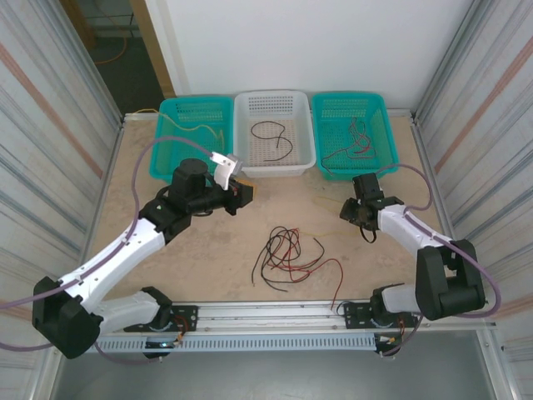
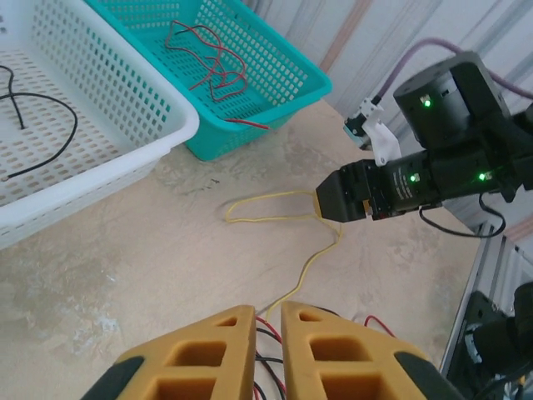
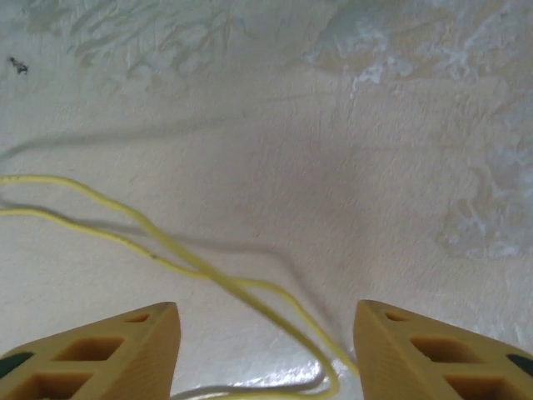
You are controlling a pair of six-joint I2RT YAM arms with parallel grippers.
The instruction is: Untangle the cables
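Yellow cable [image 3: 236, 285] lies on the desk [image 3: 333, 125], passing between your right gripper [image 3: 266, 312], whose fingers stand apart. From there its long axis runs toward the left gripper [image 2: 268, 312], which is nearly together with nothing visibly held. Right arm is nearer.

Even, diffuse light falls from overhead, and the table [image 1: 208, 250] reads bright with no harsh glare. In the top view shadows are short and faint, and the corrugated walls [image 1: 50, 125] lean outward with wide-angle distortion. The right wrist view is soft, perhaps from closeness; there the yellow cable [image 3: 229, 283] throws a blurred grey shadow just above itself. The left wrist view is sharper, though its near bottom edge is slightly out of focus.
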